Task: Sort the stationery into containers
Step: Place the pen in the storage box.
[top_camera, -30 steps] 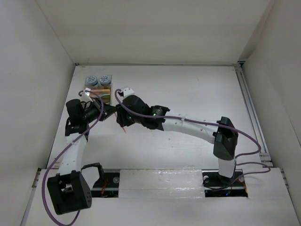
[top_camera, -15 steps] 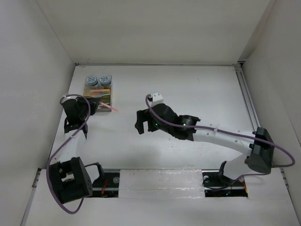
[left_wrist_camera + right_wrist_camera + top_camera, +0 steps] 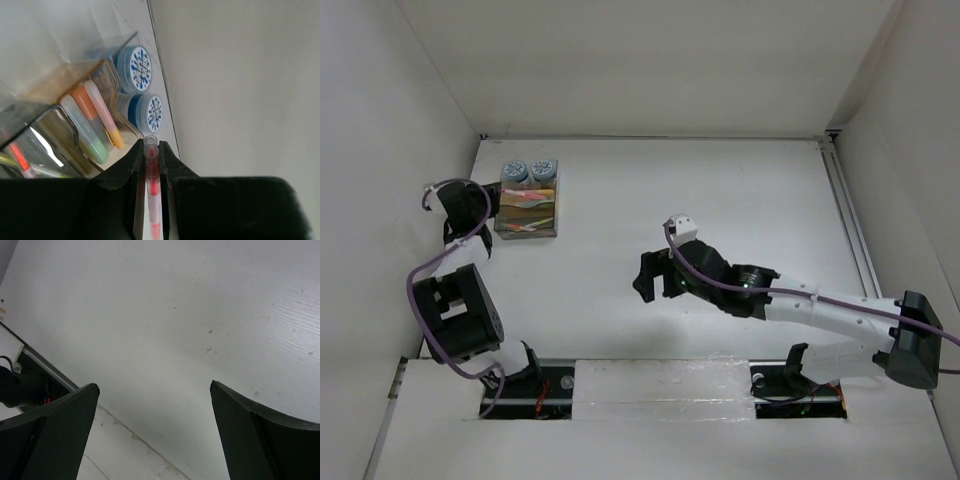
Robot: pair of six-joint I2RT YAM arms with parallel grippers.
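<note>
Your left gripper (image 3: 150, 150) pinches a red pen (image 3: 151, 175) near its end, just beside the organiser tray (image 3: 526, 231), which holds highlighters (image 3: 87, 127) and two blue cylinders (image 3: 140, 62). Come in crooked and the pen may catch a divider, or slip onto the smooth white counter (image 3: 720, 200) and roll. The side wall (image 3: 410, 150) crowds that arm. Your right gripper (image 3: 655, 290) hangs wide open, well apart.

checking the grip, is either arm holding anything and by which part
Left gripper pinches a red pen by its barrel, just behind the clear end. Right gripper holds nothing.
</note>
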